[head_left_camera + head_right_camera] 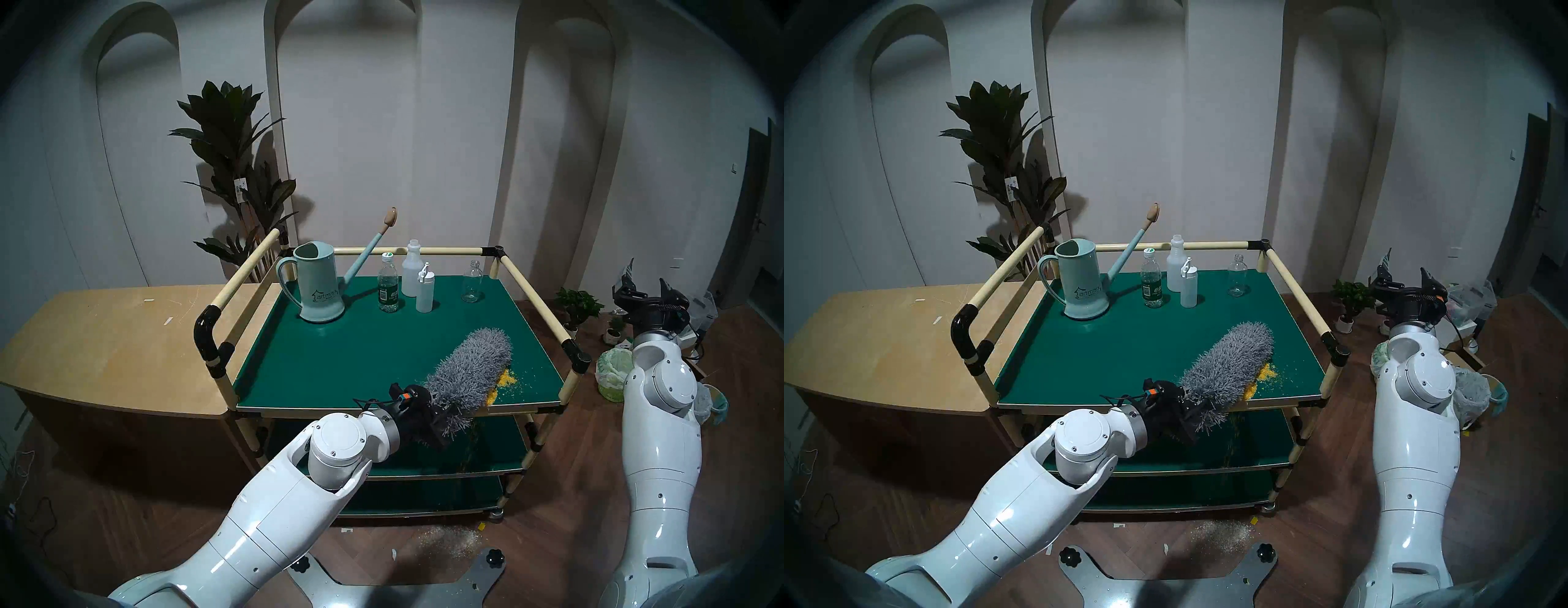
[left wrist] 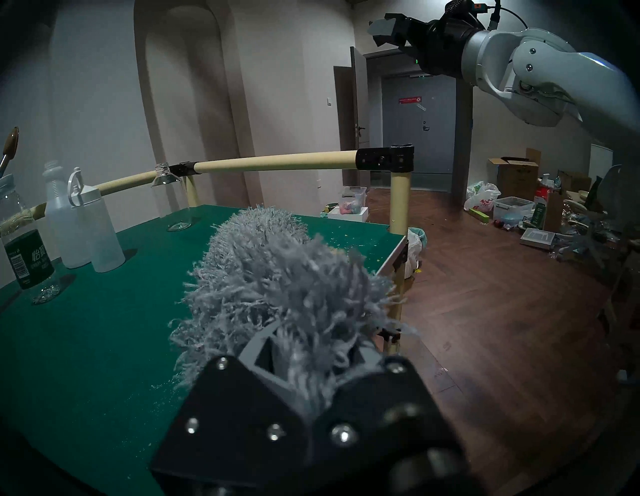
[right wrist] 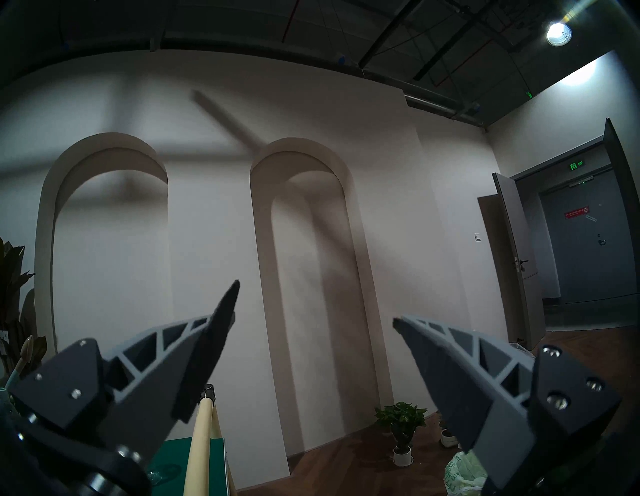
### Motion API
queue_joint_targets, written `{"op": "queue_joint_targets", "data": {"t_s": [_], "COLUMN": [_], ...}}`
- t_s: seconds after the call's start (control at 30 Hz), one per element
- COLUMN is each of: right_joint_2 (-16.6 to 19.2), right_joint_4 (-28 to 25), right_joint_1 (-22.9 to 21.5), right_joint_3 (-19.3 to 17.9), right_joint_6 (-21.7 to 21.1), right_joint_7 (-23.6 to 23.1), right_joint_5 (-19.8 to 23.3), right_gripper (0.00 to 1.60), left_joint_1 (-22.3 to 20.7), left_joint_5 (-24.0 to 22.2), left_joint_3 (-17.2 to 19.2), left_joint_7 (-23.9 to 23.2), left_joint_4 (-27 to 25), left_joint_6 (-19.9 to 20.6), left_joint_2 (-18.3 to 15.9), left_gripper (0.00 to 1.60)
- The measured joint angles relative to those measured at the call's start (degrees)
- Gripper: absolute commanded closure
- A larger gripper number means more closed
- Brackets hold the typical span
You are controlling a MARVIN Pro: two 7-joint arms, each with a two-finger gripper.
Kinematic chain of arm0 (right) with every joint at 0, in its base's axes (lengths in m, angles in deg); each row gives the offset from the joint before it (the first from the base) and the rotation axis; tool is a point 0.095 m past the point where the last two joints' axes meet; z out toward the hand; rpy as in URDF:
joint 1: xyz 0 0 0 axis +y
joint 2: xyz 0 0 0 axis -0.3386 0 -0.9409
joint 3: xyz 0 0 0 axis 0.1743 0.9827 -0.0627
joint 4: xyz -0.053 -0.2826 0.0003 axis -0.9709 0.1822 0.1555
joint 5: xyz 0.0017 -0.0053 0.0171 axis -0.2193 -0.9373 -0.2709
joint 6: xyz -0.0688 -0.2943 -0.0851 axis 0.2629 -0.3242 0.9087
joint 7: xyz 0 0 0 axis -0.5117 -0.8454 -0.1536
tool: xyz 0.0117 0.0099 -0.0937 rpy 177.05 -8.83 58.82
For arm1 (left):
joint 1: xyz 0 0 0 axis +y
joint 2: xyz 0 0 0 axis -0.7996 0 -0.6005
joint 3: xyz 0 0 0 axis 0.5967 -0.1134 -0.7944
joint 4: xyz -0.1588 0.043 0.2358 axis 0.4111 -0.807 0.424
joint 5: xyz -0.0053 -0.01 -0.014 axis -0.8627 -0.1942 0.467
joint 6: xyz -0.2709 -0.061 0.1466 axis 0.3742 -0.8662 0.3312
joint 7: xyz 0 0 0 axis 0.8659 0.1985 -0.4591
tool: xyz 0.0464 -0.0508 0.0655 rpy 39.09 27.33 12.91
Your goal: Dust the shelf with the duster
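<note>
Wood-plank floor, pale crumb scatter below cart front. You have:
- left gripper (image 1: 439, 418): clamped on duster (image 1: 469, 371) at handle end, near shelf front edge.
- duster: grey shaggy head lying on shelf (image 1: 339, 361), angled toward right rail.
- yellow crumbs (image 1: 502, 382): heaped just beside duster's right flank, front right area.
- right gripper (image 3: 313, 324): fingers wide apart, nothing between, raised right of cart.
- far row: watering can (image 1: 316, 286), labelled bottle (image 1: 387, 288), two white bottles (image 1: 418, 282), clear glass bottle (image 1: 472, 282).
</note>
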Motion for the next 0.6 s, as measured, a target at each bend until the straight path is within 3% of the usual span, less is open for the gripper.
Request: {"op": "queue_joint_targets", "data": {"t_s": [0.6], "right_joint_2": [-0.09], "right_joint_4": [-0.76], "right_joint_1": [1.04], "right_joint_3": [-0.97], "right_joint_6": [-0.02], "right_joint_7": [1.57], "right_joint_5": [0.14], "right_gripper": [0.0], "left_joint_1": [-0.91], "left_joint_5": [0.08], "left_joint_3": [-2.3], "left_joint_7": [-3.9], "left_joint_4": [-0.15], "left_joint_6": [-0.02], "left_joint_2": [-0.12], "left_gripper": [1.6]}}
